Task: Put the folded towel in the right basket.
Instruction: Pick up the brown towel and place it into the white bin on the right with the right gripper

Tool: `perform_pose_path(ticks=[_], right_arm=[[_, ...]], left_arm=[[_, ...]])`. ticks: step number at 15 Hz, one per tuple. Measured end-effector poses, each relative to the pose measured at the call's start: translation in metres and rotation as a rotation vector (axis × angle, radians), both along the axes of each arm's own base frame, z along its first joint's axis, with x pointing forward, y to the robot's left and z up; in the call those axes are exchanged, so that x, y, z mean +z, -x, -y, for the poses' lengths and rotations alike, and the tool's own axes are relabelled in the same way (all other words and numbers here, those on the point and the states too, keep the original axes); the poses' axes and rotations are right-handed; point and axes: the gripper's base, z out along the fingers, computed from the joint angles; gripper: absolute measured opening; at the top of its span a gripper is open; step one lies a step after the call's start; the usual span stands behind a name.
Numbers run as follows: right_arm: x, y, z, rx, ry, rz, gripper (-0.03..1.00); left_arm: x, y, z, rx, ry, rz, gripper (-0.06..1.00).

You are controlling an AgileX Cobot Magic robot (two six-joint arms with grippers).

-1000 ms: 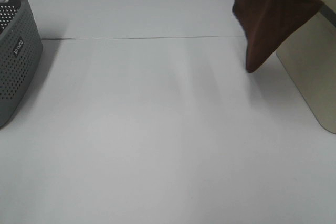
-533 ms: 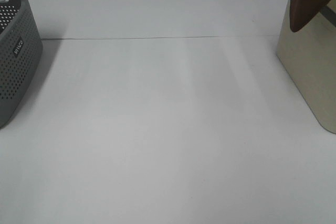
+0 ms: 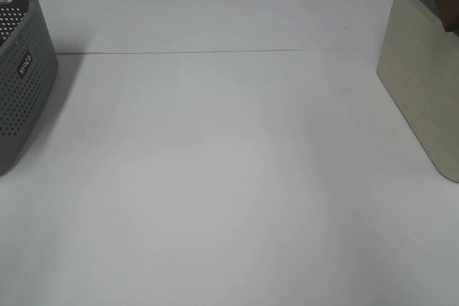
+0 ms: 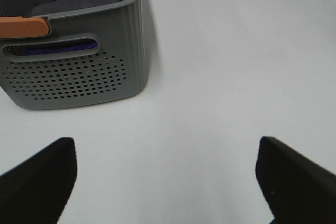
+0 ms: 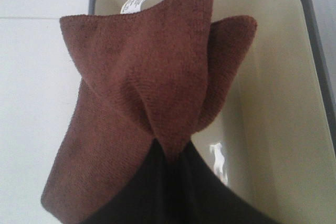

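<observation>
The folded towel (image 5: 142, 93), dark brown and ribbed, hangs bunched from my right gripper (image 5: 168, 156), which is shut on it. In the right wrist view it hangs over the open top of the right basket (image 5: 273, 129), a beige bin with a dark grey rim, partly over one long rim and the table beside it. In the exterior high view only a sliver of towel (image 3: 450, 1) shows above the basket (image 3: 419, 91) at the right edge. My left gripper (image 4: 168, 182) is open and empty above the table, near the grey perforated basket.
A grey perforated basket (image 3: 18, 69) stands at the far left; in the left wrist view it (image 4: 79, 77) holds dark blue cloth and has an orange piece on its rim. A seam line (image 3: 215, 52) crosses the white table.
The towel has moved right and up, from hanging beside the beige basket's near wall to above the basket, almost out of the exterior high view.
</observation>
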Motion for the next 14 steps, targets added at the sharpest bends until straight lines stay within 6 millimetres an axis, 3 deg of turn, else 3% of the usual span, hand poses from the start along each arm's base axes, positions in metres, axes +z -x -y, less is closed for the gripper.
perform_pose_path(ticks=[4, 8, 9, 11, 13, 14], right_arm=[[-0.045, -0.024, 0.044, -0.072, -0.111, -0.065, 0.01], [-0.110, -0.055, 0.057, -0.111, -0.171, -0.195, 0.05], [-0.121, -0.059, 0.059, -0.143, -0.186, -0.222, 0.12], [-0.129, -0.060, 0.062, -0.213, -0.204, -0.247, 0.43], [-0.124, -0.056, 0.061, -0.227, -0.221, -0.257, 0.70], [-0.116, -0.054, 0.057, -0.223, -0.244, -0.234, 0.75]], left_arm=[[0.000, 0.000, 0.000, 0.000, 0.000, 0.000, 0.88], [0.000, 0.000, 0.000, 0.000, 0.000, 0.000, 0.88], [0.000, 0.000, 0.000, 0.000, 0.000, 0.000, 0.88], [0.000, 0.000, 0.000, 0.000, 0.000, 0.000, 0.88], [0.000, 0.000, 0.000, 0.000, 0.000, 0.000, 0.88], [0.000, 0.000, 0.000, 0.000, 0.000, 0.000, 0.88]])
